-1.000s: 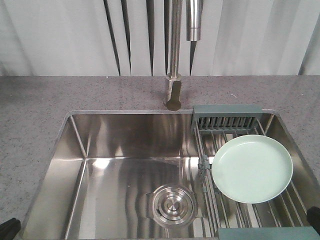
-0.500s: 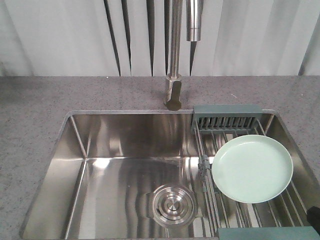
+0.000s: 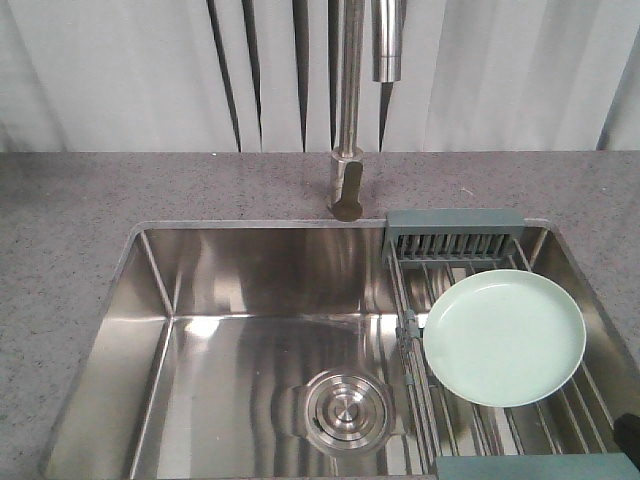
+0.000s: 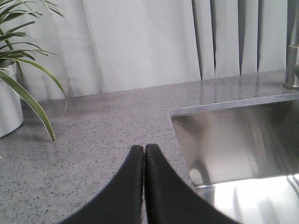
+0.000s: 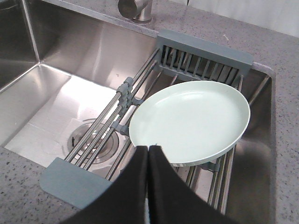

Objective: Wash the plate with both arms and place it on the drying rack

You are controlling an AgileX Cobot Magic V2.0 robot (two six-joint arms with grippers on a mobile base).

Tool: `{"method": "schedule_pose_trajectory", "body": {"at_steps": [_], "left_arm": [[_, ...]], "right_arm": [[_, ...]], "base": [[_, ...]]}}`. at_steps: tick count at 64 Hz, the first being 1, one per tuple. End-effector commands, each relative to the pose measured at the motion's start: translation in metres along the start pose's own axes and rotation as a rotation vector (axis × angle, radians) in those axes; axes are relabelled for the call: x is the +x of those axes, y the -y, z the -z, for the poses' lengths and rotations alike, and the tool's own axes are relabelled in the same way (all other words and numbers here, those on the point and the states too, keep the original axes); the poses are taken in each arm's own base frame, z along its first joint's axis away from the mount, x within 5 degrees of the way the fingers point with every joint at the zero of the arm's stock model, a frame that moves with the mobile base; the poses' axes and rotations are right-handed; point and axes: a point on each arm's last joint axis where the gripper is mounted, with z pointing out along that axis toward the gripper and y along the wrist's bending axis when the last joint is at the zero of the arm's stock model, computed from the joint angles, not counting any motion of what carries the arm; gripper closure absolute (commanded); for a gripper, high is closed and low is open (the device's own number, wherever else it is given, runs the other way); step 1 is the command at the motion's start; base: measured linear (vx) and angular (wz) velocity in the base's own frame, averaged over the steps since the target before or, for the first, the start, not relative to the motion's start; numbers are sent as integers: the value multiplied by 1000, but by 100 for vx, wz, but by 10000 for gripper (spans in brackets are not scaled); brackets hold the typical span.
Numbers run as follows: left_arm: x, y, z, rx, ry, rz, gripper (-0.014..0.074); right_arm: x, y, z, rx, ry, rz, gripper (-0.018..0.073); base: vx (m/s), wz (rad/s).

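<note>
the right gripper (image 5: 147, 150) hangs with its black fingers pressed together, holding nothing, just short of the near rim of the plate (image 5: 189, 121). the left gripper (image 4: 143, 148) is likewise pinched closed and empty over the speckled grey counter (image 4: 93, 135) beside the sink's left corner. the plate, matte mint green, round with a low rim, lies flat on the steel bars of the drying rack (image 5: 204, 62) at the sink's right end. risk, as i judge it: smooth plate on round bars, so a closed gripper nudging its edge could slide it off into the polished steel sink (image 3: 240, 330).
</note>
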Motion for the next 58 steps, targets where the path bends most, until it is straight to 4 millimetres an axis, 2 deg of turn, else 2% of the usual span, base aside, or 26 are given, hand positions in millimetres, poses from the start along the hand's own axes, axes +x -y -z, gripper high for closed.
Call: {"method": "schedule_pose_trajectory", "body": {"at_steps": [1,58], "left_arm": [[-1,0,0,-4,68,9,602],[-1,0,0,-4,68,9,602]], "right_arm": [[-13,4,3,35,72,-6,567],[-13,4,3,35,72,-6,567]], "base": [[0,0],[0,0]]}}
